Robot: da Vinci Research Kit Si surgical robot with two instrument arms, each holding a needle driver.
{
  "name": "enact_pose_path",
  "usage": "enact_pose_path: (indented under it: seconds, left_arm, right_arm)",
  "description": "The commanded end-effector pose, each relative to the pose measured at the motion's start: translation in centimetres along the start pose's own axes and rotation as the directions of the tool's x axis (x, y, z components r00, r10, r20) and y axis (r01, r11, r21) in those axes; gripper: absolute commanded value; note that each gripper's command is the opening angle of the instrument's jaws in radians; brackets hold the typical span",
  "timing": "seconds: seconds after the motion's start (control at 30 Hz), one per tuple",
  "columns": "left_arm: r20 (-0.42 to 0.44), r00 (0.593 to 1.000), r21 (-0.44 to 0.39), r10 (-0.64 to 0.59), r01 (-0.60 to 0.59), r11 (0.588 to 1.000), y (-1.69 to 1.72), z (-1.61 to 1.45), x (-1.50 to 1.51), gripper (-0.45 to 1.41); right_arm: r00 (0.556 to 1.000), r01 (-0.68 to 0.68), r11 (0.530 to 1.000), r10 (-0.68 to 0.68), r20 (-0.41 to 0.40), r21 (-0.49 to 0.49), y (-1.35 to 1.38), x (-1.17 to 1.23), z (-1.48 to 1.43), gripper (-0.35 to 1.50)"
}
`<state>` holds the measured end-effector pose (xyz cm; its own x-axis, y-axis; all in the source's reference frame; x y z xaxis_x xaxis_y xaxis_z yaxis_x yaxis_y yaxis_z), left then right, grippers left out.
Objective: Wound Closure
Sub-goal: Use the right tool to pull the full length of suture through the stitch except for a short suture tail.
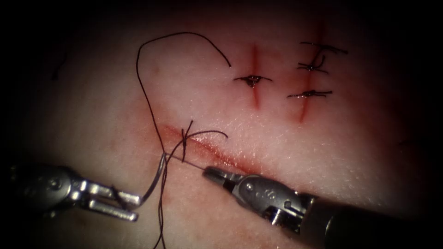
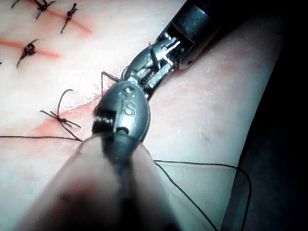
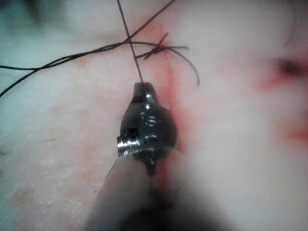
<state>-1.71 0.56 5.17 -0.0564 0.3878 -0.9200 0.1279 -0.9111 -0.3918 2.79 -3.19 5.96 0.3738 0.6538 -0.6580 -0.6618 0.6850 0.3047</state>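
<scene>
Needle (image 1: 156, 180) is sitting over on the left side of the cut (image 1: 207, 150), held by the left tool (image 1: 131, 207). It's a silvery curve that rises from the jaws up toward the spot where the thread (image 1: 147, 99) crosses near the left end of the cut. The left tool's jaws look partly spread at the tips, with the needle's lower end caught against the upper jaw; can't tell how firm that grip is. The needle itself looks clear of the tissue (image 1: 92, 115), though its upper tip ends right at the thread crossing, so hard to be sure what's going on at that point.

The right tool (image 1: 213, 174) comes in from the lower right, jaws closed down on a thin straight run of thread. That strand goes taut from its tip up and left, below the knot (image 1: 184, 136) on the cut, to the needle's upper end. In the right wrist view the right tool (image 3: 143, 88) has the same strand running straight out of its closed tip and past the left side of the knot (image 3: 156, 48).

From the crossing point a long loop of thread sweeps up over the tissue and curls back right, ending loose near an already stitched cut (image 1: 253, 79). Another strand drops down past the needle, off the bottom edge. Short cut tails (image 1: 210, 133) stick out of the knot. Red fluid (image 1: 226, 159) lines the cut.

Farther right there's another cut with stitches (image 1: 311, 69).
</scene>
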Motion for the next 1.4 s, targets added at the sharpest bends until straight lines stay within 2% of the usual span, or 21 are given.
enact_pose_path:
  seconds: [0.03,0.07,0.13,0.27,0.3,0.37,0.4,0.5,0.63,0.67,0.73,0.77,0.8,0.83,0.87,0.97,1.07,1.17,1.2,1.3,1.4]
  left_arm:
    - [-0.002,1.000,-0.006,0.004,-0.004,1.000,0.01,0.06,-0.09,-0.45]
    - [-0.008,1.000,-0.006,0.011,-0.011,1.000,0.04,0.07,-0.15,-0.45]
    - [-0.010,1.000,-0.001,0.021,-0.021,1.000,0.09,0.09,-0.25,-0.45]
    - [-0.003,0.999,0.003,0.033,-0.033,0.999,0.25,0.13,-0.59,-0.45]
    - [0.002,1.000,0.009,0.027,-0.027,1.000,0.33,0.13,-0.70,-0.45]
    - [0.006,1.000,0.012,0.021,-0.021,1.000,0.41,0.12,-0.79,-0.45]
    - [0.009,1.000,0.014,0.017,-0.017,1.000,0.49,0.09,-0.83,-0.45]
    - [0.001,1.000,0.033,0.008,-0.008,0.999,0.64,-0.02,-0.83,-0.45]
    - [0.000,1.000,0.070,0.006,-0.006,0.998,0.77,-0.21,-0.74,-0.45]
    - [-0.005,1.000,0.082,0.003,-0.003,0.997,0.78,-0.27,-0.70,-0.45]
    - [-0.039,0.999,0.160,-0.016,0.022,0.987,0.71,-0.56,-0.56,-0.45]
    - [-0.041,0.999,0.188,-0.028,0.036,0.982,0.68,-0.66,-0.53,-0.45]
    - [-0.045,0.999,0.254,-0.028,0.039,0.966,0.57,-0.91,-0.47,-0.45]
    - [-0.055,0.998,0.305,-0.023,0.039,0.952,0.47,-1.16,-0.43,-0.45]
    - [-0.053,0.998,0.323,-0.028,0.043,0.945,0.43,-1.26,-0.41,-0.45]
    - [-0.040,0.999,0.373,-0.027,0.040,0.927,0.32,-1.52,-0.41,-0.45]
    - [-0.036,0.999,0.410,-0.029,0.041,0.911,0.25,-1.66,-0.43,-0.45]
    - [-0.028,0.999,0.416,-0.025,0.035,0.909,0.20,-1.70,-0.49,-0.45]
    - [-0.031,0.999,0.413,-0.021,0.032,0.910,0.19,-1.67,-0.51,-0.45]
    - [-0.038,0.999,0.405,-0.014,0.028,0.914,0.17,-1.60,-0.52,-0.45]
    - [-0.052,0.999,0.391,-0.008,0.027,0.920,0.16,-1.49,-0.51,-0.45]
  right_arm:
    - [1.000,-0.009,1.000,0.009,-0.002,0.012,-0.06,0.03,0.04,-0.35]
    - [0.999,-0.043,0.997,0.043,0.013,0.062,-0.10,0.02,-0.02,-0.35]
    - [0.998,-0.055,0.994,0.052,0.030,0.091,-0.19,0.02,-0.11,-0.35]
    - [0.998,-0.039,0.984,0.030,0.053,0.173,-0.61,0.07,-0.42,-0.35]
    - [0.999,-0.031,0.978,0.021,0.049,0.208,-0.83,0.13,-0.58,-0.35]
    - [0.999,-0.024,0.968,0.013,0.045,0.248,-1.02,0.20,-0.72,-0.35]
    - [0.999,-0.015,0.956,0.004,0.039,0.293,-1.22,0.29,-0.86,-0.35]
    - [0.999,-0.015,0.926,0.002,0.035,0.377,-1.57,0.48,-1.07,-0.35]
    - [1.000,-0.002,0.903,0.005,-0.006,0.431,-1.76,0.67,-1.16,-0.35]
    - [1.000,-0.003,0.901,0.013,-0.021,0.435,-1.75,0.70,-1.15,-0.35]
    - [0.993,-0.025,0.897,0.074,-0.094,0.440,-1.53,0.82,-1.09,1.26]
    - [0.990,-0.016,0.896,0.077,-0.120,0.443,-1.46,0.85,-1.08,1.36]
    - [0.983,-0.004,0.895,0.086,-0.165,0.445,-1.34,0.88,-1.05,1.47]
    - [0.977,0.028,0.893,0.070,-0.200,0.450,-1.19,0.90,-1.05,1.48]
    - [0.975,0.054,0.894,0.048,-0.215,0.445,-1.13,0.90,-1.05,1.48]
    - [0.969,0.120,0.895,-0.012,-0.246,0.429,-0.94,0.91,-1.05,1.45]
    - [0.964,0.179,0.894,-0.076,-0.254,0.411,-0.75,0.92,-1.01,1.33]
    - [0.957,0.256,0.914,-0.192,-0.218,0.316,-0.53,0.91,-0.88,1.25]
    - [0.943,0.315,0.914,-0.271,-0.192,0.255,-0.37,0.89,-0.75,1.21]
    - [0.924,0.374,0.912,-0.350,-0.154,0.169,-0.17,0.83,-0.55,1.31]
    - [0.902,0.431,0.892,-0.420,-0.101,0.135,-0.01,0.72,-0.28,1.31]
